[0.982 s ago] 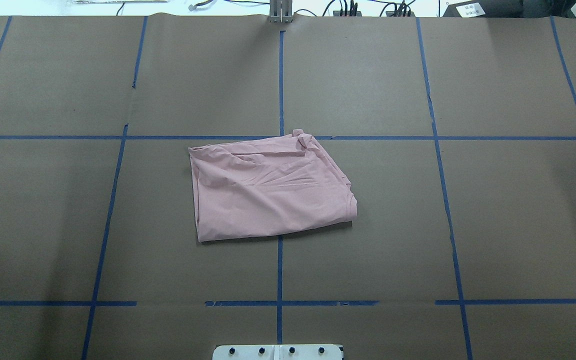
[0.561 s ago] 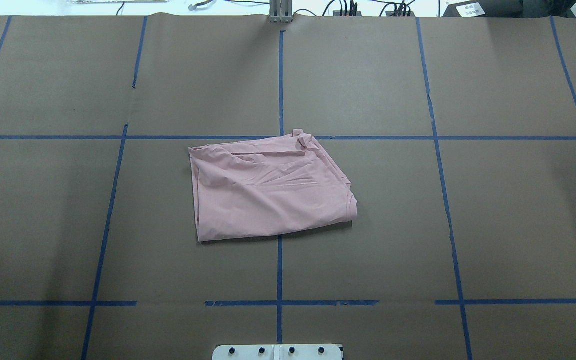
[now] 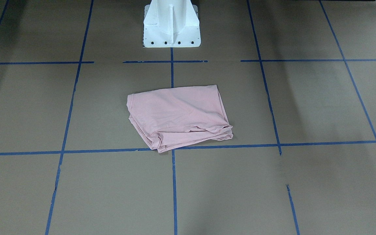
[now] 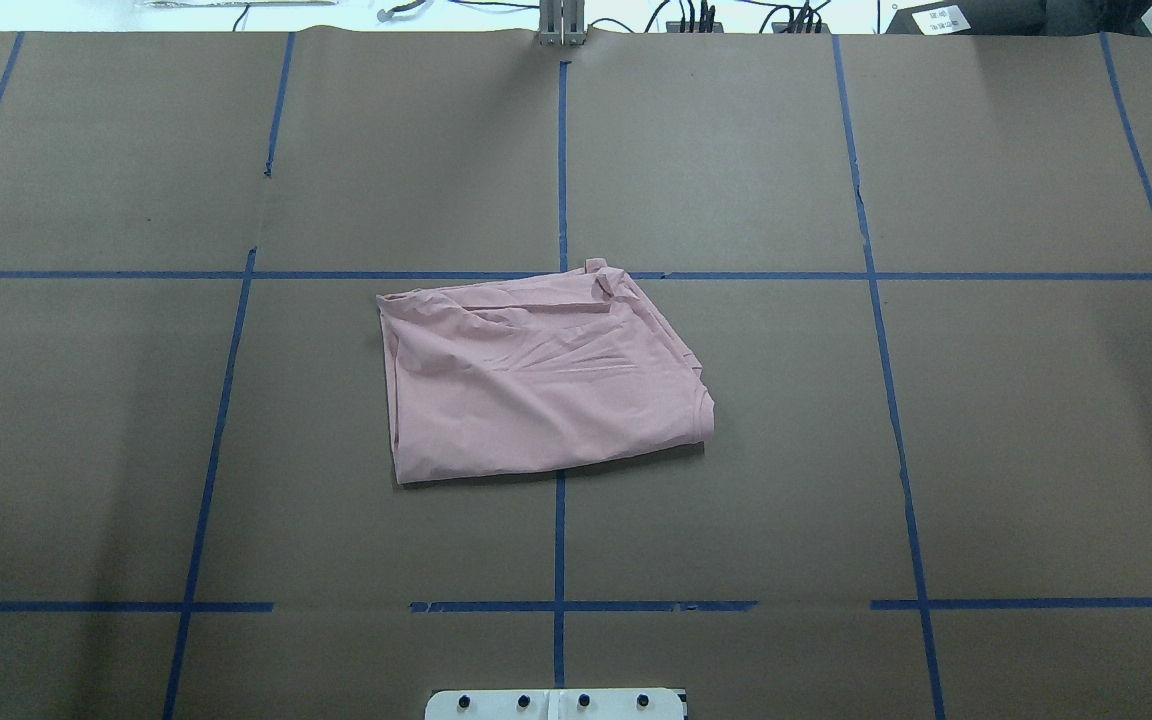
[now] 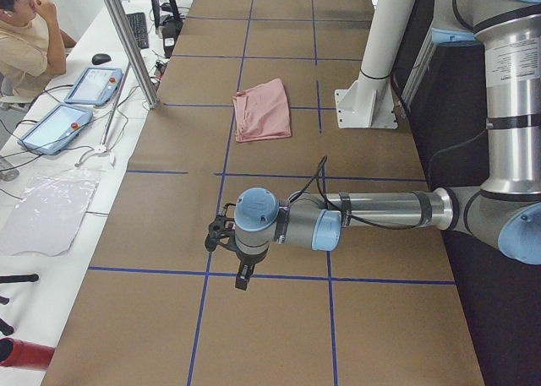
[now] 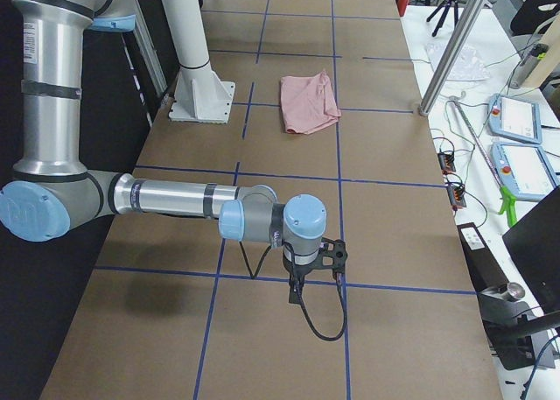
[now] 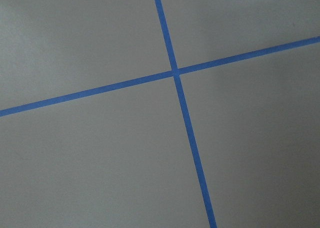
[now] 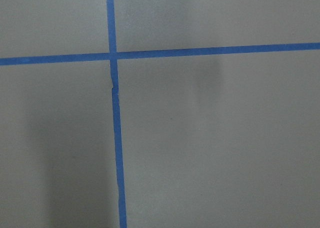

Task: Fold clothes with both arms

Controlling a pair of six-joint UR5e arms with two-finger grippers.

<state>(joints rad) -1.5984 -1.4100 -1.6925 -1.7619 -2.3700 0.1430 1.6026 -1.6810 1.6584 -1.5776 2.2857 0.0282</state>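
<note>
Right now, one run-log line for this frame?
pink T-shirt: folded, untouched | left gripper: far from T-shirt, open/shut unclear | right gripper: far from T-shirt, open/shut unclear

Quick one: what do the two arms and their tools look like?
Both are silver-grey tubes with light blue joint caps and printed labels on the upright links. Left arm: thin black cable arching over the forearm, small black left tool. Right arm: dark bands on the forearm, black right tool, black cable looping below the wrist.
</note>
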